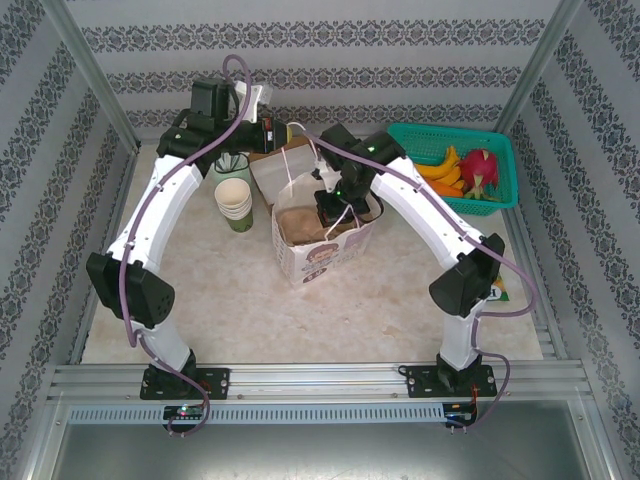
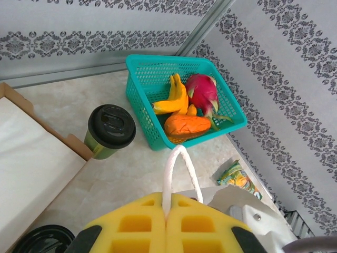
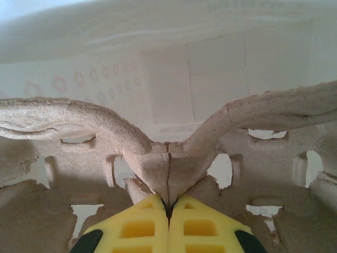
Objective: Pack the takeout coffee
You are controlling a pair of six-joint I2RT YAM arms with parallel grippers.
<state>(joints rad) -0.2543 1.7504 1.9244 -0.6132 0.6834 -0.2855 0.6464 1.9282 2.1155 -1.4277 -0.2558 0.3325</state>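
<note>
Though seemingly loose, coffee beyond fingers

basket: teal plastic mesh basket | inside: yellow bananas, pink dragon fruit | elsewhere: stacked cream-rimmed paper cups, upright

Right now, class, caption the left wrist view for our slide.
Left gripper pinches white rope handle; lidded coffee stands beside fruit basket.
</note>
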